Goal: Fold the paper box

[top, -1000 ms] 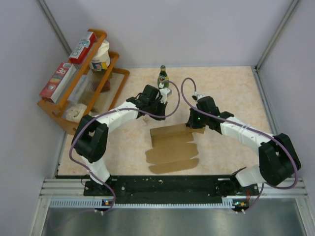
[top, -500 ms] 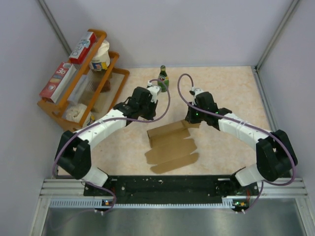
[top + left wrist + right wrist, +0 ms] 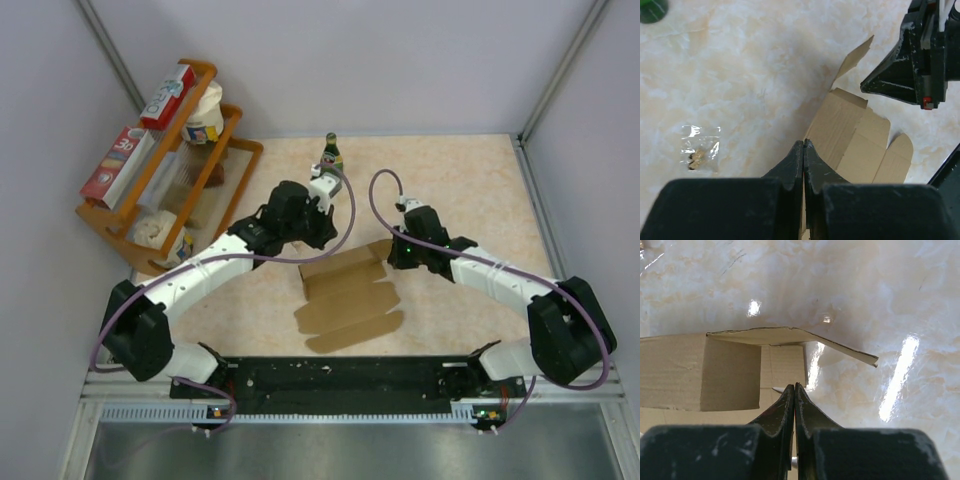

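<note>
The paper box [image 3: 345, 295] is a flat brown cardboard sheet with notched flaps, lying mid-table. Its far panel [image 3: 685, 371] is bent up, and a thin side flap [image 3: 840, 346] lifts off the table. My left gripper [image 3: 315, 245] is shut, with its tips over the sheet's far left edge [image 3: 815, 131]. My right gripper [image 3: 392, 262] is shut, with its tips at the sheet's far right end beside the raised flap. The left gripper [image 3: 803, 143] and the right gripper [image 3: 794, 386] show nothing between their jaws. The right gripper also shows in the left wrist view [image 3: 910, 65].
A green bottle [image 3: 331, 157] stands just beyond the grippers. A wooden rack [image 3: 235, 150] at the back left holds red-and-white boxes [image 3: 118, 165] and jars. A small clear plastic bag [image 3: 701, 150] lies on the table left of the sheet.
The left arm has risen, and its gripper is now well above the sheet's far left edge. The right gripper has shifted slightly right and nearer. The sheet's far right flap now lifts.
</note>
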`<state>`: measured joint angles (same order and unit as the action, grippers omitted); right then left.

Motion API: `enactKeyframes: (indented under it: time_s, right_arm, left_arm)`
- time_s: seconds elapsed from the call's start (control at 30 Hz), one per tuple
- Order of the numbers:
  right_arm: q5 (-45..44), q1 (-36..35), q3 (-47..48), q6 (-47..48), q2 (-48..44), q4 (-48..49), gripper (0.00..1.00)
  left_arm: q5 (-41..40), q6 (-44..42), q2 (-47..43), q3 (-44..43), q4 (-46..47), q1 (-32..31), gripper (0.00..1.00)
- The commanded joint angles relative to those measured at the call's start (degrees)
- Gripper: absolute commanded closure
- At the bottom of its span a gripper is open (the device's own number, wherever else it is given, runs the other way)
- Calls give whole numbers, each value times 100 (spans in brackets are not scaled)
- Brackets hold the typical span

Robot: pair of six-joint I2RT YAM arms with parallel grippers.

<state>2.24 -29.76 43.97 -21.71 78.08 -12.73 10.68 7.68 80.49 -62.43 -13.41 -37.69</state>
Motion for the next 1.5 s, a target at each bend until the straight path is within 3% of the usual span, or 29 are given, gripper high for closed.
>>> enactKeyframes:
  time_s: [0.0, 0.4, 1.47]
  right_arm:
    - [-206, 58, -63, -175, -136, 218, 100]
    - [-453, 269, -239, -368, 198, 324, 100]
    - [294, 269, -406, -202, 1121, 1001, 100]
  left_arm:
    - [84, 111, 90, 91, 251, -159, 100]
    - [5, 111, 72, 653, 312, -265, 100]
    - [13, 181, 187, 1093, 453, -309, 100]
